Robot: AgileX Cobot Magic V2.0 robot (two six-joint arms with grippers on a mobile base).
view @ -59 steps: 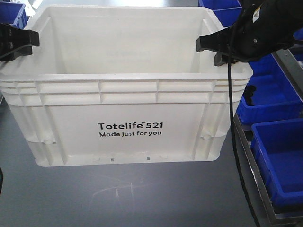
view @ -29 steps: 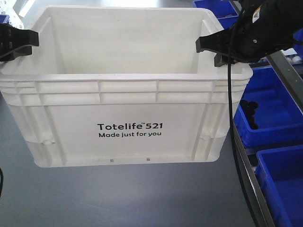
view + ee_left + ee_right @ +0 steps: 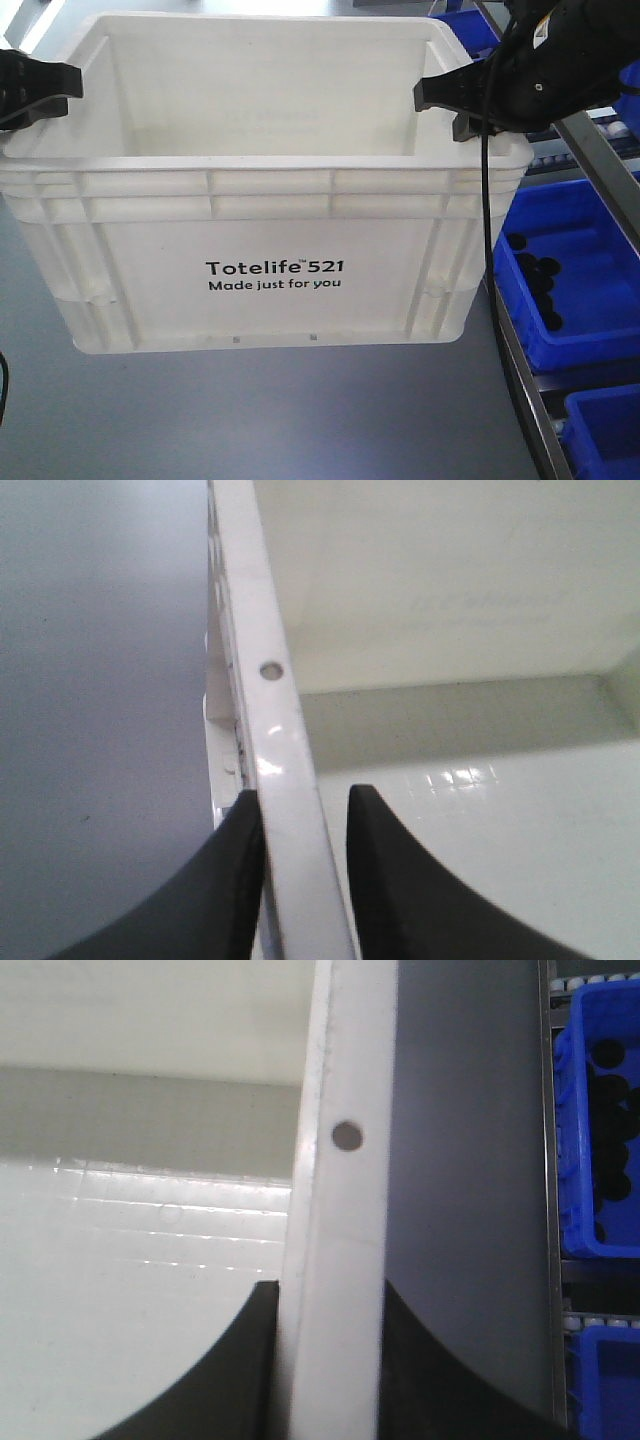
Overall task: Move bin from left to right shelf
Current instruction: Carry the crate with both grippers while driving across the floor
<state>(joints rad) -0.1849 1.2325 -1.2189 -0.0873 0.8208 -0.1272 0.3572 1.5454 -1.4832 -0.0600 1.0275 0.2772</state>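
Large white ribbed plastic bin (image 3: 270, 240) aloft over grey floor (image 3: 300, 420); my left pincer (image 3: 300, 810), right pincer (image 3: 330, 1295) clamped on opposite rims. Lift done, I judge; set-down on metal right shelf (image 3: 522, 385) remaining.

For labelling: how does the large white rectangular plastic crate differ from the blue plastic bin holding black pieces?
The white plastic crate looks far bigger than the blue plastic bin. The crate is empty; the bin holds small black pieces. The left claw and right claw clamp the crate's rim; the bin sits on a shelf. Both are open-topped.
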